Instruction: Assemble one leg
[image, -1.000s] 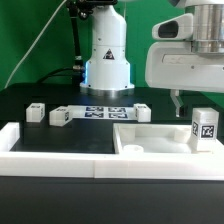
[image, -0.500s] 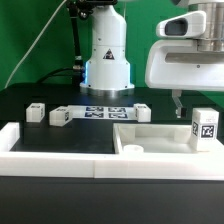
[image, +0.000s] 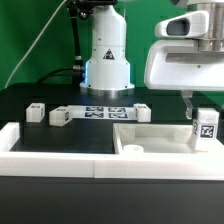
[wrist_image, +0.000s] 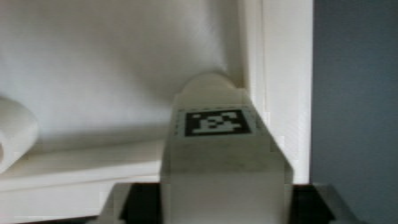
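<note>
Leg (image: 206, 125), tagged, stood upright on the white slab (image: 150, 140); tool (image: 196, 103) directly above it, grip state indiscernible.

You see a glossy white arm base (image: 107, 60) with a blue glowing ring, black cables, and a bulky white wrist housing (image: 185, 62).

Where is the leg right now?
The leg stands upright on the white slab at the exterior view's right, directly under the gripper; the wrist view shows its tag close up.
</note>
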